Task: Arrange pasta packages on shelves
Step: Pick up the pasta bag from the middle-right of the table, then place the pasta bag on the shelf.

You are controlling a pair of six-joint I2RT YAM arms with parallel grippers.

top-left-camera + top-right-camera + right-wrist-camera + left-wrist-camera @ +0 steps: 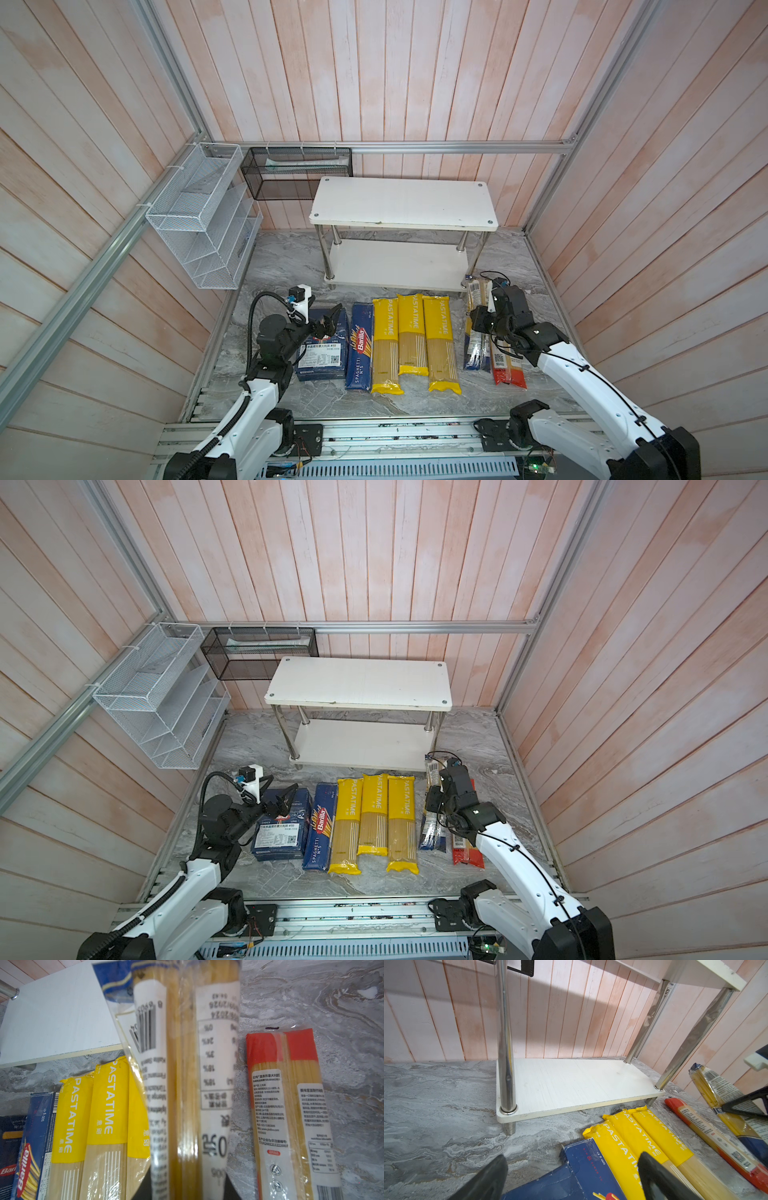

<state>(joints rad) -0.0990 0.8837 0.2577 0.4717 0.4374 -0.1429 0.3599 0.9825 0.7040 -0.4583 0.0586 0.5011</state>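
Right gripper (482,322) pinches the clear spaghetti bag with dark blue ends (182,1084) at about mid-length, one finger pressed in on each side. In the right wrist view the bag shows large and blurred, overlapping the nearest yellow pack, so it is off the grey marble-pattern tabletop (291,266). In the left wrist view it tilts, with the far end higher and pointing at the rack.

Left gripper (332,318) hovers over the far end of the wide dark blue Barilla box (322,357), black fingers (488,1176) spread wide apart. Can't tell if they touch the box.

The row in both top views, from the left arm's side to the right arm's:
- the wide box
- a narrow dark blue Barilla spaghetti box (359,353)
- three yellow PASTATIME spaghetti bags (411,332), side by side and touching, the middle one shifted slightly toward the rack
- the held bag
- a clear spaghetti bag with red ends (509,376), flat on the tabletop just beside the held bag

All packs run lengthwise toward the rack.

The rack has two white rectangular boards on chrome tube legs, the upper shelf (403,203) and the lower shelf (399,264). It stands at the back of the tabletop, just behind the row. The far ends of the yellow bags lie near the lower shelf's front edge.

A white wire mesh basket (199,216) hangs on the left wall. A black mesh basket (291,174) hangs on the back rail, near the upper shelf's left rear corner.
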